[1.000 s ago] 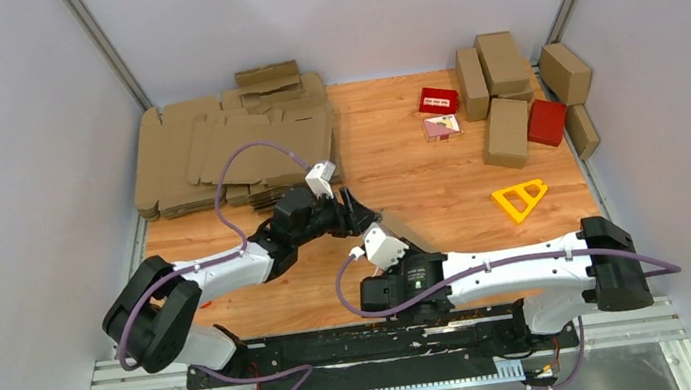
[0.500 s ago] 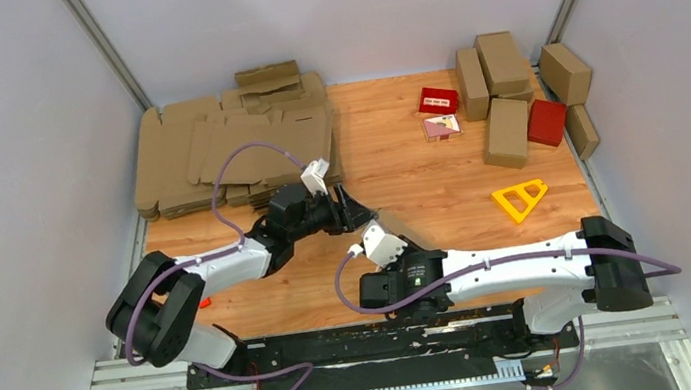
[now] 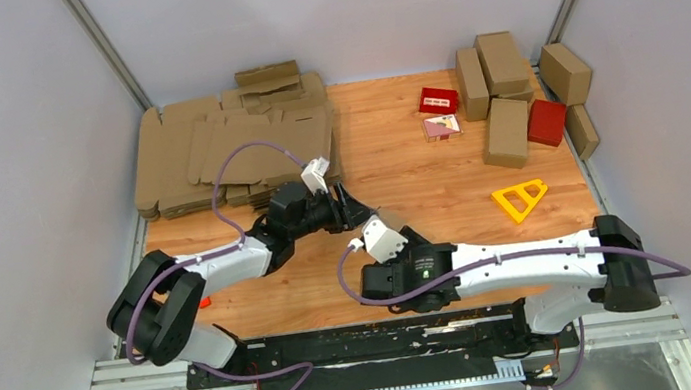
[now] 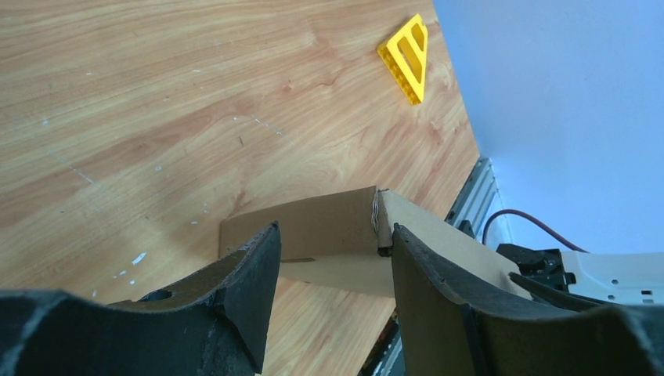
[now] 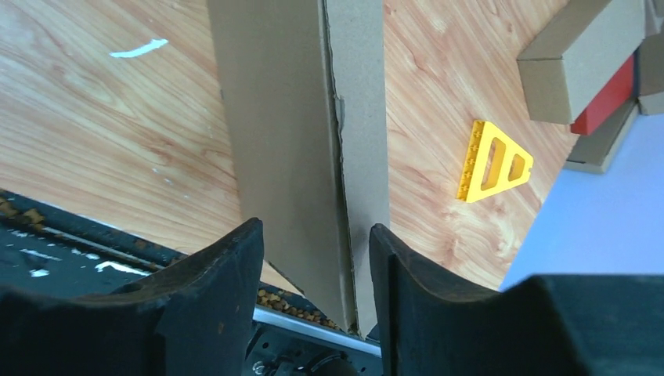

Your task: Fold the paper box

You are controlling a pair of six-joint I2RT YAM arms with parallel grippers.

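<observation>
Two arms on plain brown cardboard paper box (image 5: 290,117): we see right gripper (image 5: 313,235) advanced, opening around half-folded panels; left gripper (image 4: 333,235) hold unclear.

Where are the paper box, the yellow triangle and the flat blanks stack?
paper box (image 5: 282,141), right wrist view, broad panel.
yellow triangle (image 5: 470,160), right wrist view, long studded edge.
flat blanks stack (image 3: 215,152), top external view, top sheet.

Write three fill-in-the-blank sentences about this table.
The triangle on the table is coloured ___.
The flat cardboard sheets lie at the table's far ___ corner.
The cardboard box passes between the fingers of the left end effector and the ___ end effector.
Missing: yellow; left; right.
</observation>
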